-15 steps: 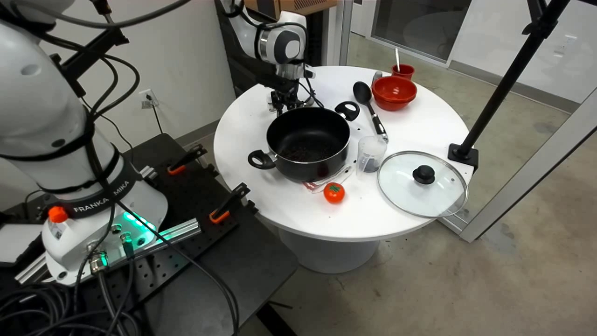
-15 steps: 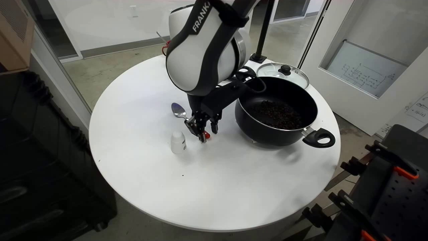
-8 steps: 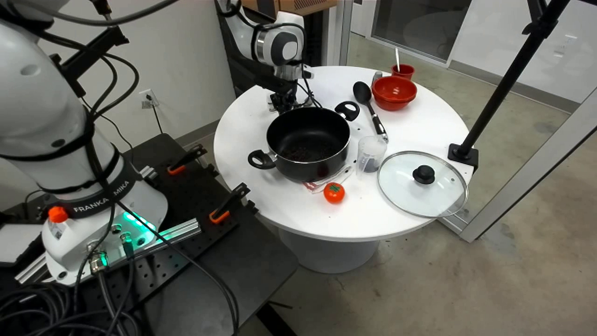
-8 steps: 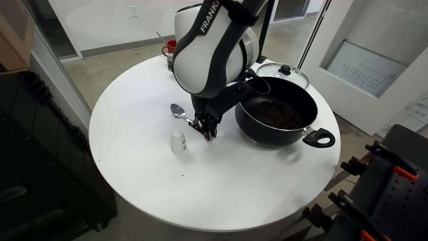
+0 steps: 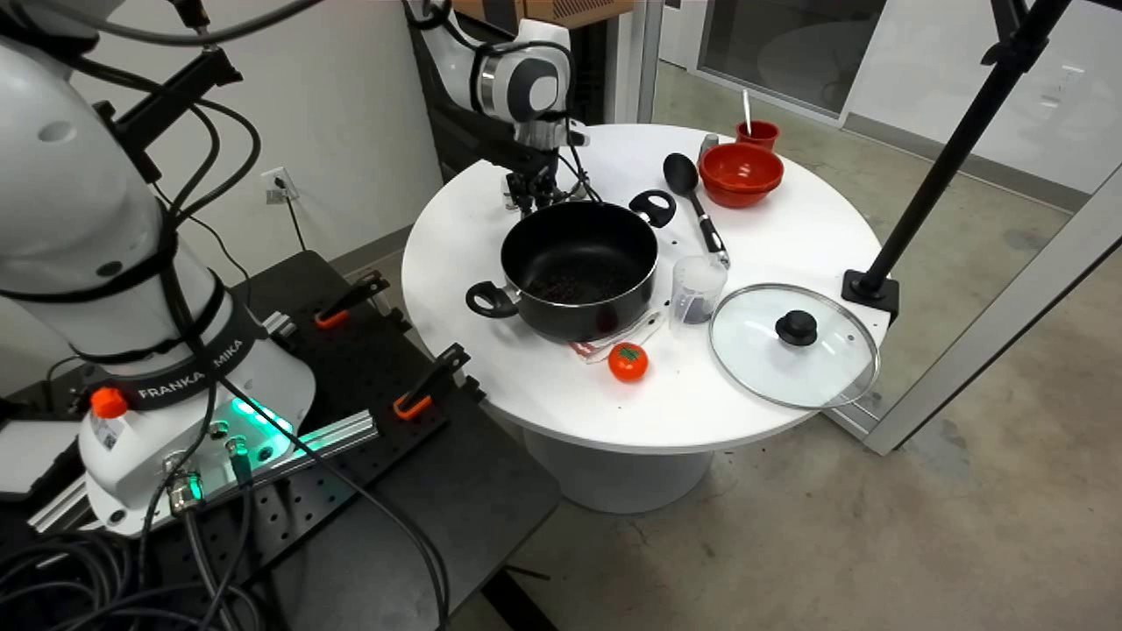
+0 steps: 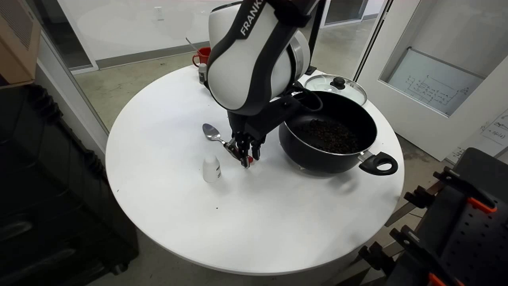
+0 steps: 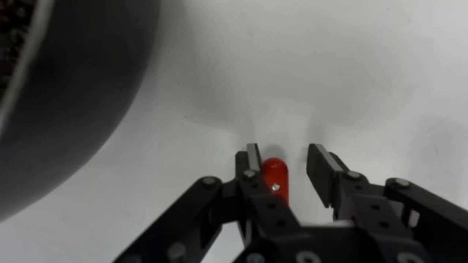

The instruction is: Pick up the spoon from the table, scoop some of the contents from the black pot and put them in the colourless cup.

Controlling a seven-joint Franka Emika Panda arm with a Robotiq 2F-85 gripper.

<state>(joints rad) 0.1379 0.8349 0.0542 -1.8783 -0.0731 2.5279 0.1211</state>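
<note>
Two parted jaws of the gripper (image 7: 285,159) straddle the metal spoon (image 6: 211,131) at its red handle tip (image 7: 275,176), lower centre in the wrist view; even the gaps, then close.

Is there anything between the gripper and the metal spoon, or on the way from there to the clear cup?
Nothing visible separates the gripper from the metal spoon: its red handle end lies between the open jaws. Toward the clear cup, the black pot stands in between, as an exterior view shows.
</note>
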